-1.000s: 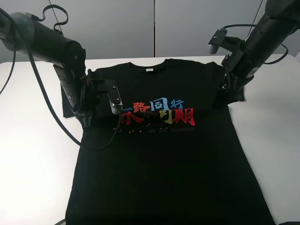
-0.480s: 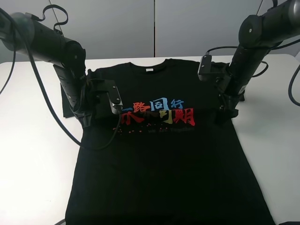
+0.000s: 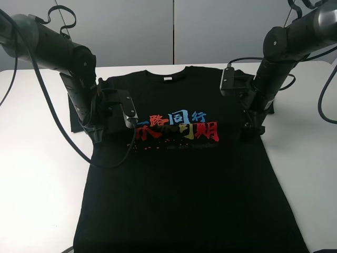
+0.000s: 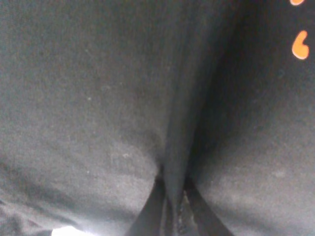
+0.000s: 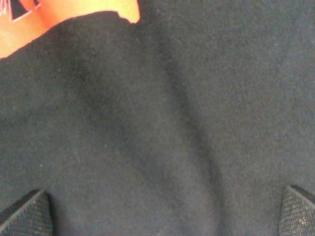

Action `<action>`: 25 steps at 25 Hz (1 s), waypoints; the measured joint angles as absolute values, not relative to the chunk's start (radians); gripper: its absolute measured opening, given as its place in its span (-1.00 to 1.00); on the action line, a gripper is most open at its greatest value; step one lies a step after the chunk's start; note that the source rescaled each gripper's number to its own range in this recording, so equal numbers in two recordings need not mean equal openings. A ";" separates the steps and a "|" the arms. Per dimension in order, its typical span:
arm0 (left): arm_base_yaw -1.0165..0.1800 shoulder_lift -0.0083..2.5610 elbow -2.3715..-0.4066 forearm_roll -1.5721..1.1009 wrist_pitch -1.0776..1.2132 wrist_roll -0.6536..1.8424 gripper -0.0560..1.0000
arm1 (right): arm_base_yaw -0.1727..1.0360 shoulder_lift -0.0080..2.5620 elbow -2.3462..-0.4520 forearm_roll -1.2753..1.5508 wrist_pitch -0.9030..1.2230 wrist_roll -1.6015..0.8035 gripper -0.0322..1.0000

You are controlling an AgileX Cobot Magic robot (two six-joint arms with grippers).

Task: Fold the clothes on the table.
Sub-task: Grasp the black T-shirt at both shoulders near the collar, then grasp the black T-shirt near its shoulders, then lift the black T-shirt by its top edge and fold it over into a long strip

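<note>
Currently at first grasp: shirt [image 3: 184, 179] flat, print up, on table [image 3: 37, 174]; left gripper [image 4: 174, 216] pinched shut on a fabric ridge by the left armpit; right gripper [image 5: 162, 211] wide open, empty, low over the right side. Next: close right, then lift both evenly. Bare white room either side; hem out of view.

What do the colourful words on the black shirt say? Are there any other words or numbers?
"路同行": top row of the chest print on the black T-shirt, red then blue.
"期": red, last character of the bottom row; the characters before it are blurred or hidden.
Tiny line of print under the characters: too small to read.
White neck label: too small to read.
No other words or numbers show.
</note>
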State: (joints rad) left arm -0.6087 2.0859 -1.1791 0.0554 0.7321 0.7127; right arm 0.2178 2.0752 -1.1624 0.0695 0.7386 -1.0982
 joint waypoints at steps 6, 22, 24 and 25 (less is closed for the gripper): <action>-0.609 2.086 -1.179 0.051 0.732 0.713 -0.89 | 0.218 2.079 -1.163 0.059 0.733 -1.106 0.30; -0.609 2.084 -1.179 0.047 0.728 0.685 -0.89 | 0.219 2.056 -1.163 0.063 0.759 -1.058 -0.94; -0.609 2.078 -1.179 0.049 0.711 0.654 -0.89 | 0.219 2.023 -1.163 0.061 0.759 -1.056 -0.94; -0.609 2.074 -1.179 0.057 0.696 0.637 -0.89 | 0.219 2.006 -1.163 0.061 0.759 -1.056 -0.94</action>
State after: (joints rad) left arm -0.6087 2.0737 -1.1791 0.0567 0.6959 0.6372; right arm 0.2195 2.0059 -1.1628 0.0611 0.7594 -1.0562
